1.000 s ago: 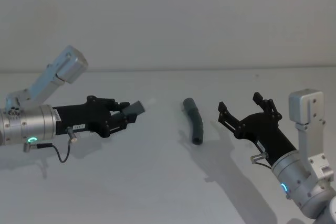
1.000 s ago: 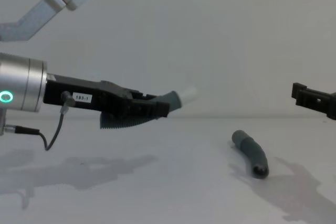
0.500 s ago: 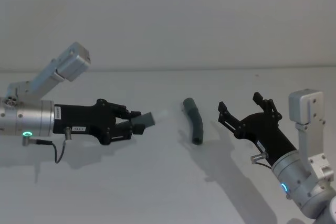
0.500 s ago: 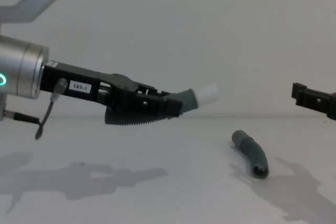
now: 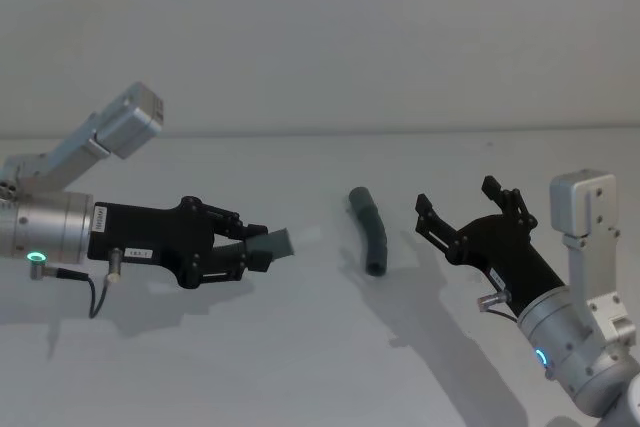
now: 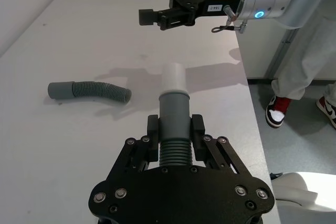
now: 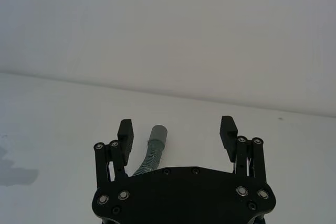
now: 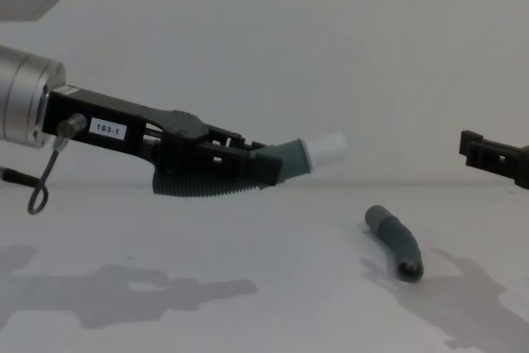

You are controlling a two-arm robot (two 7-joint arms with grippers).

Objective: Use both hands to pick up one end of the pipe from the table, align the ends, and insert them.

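**As left arm drew back, loose piece lay untouched**

Since half a second earlier, by the head view, the left gripper (image 5: 258, 246) had drawn slightly back toward the robot. It was clamped on the held piece (image 5: 275, 243), whose long axis ran 9-to-3 with its tip toward 3 o'clock. The loose piece (image 5: 369, 231) had not moved. It lay on the table at 3 o'clock of that tip, well apart, with its long axis roughly 12-to-6 and its hollow end at 6. The right gripper (image 5: 456, 197), at 3 o'clock of the loose piece, had not stirred and hung spread wide, holding nothing. I judged that one half was in hand and the right-hand pickup had not begun, so no aligning was yet possible.

By the left wrist view, the fingers (image 6: 152, 129) pinched the corrugated part. The grey collar and white tip (image 6: 172, 77) stood straight out along the gripper's reach. The loose piece lay roughly crosswise to that axis, off to one side.

By the right wrist view, the wide jaws framed the loose piece's far cuff (image 7: 157, 132) without touching it.

By the chest view, the held piece hung clear of the table with its tip raised toward 2 o'clock. The loose piece rested at 5 o'clock of the tip.
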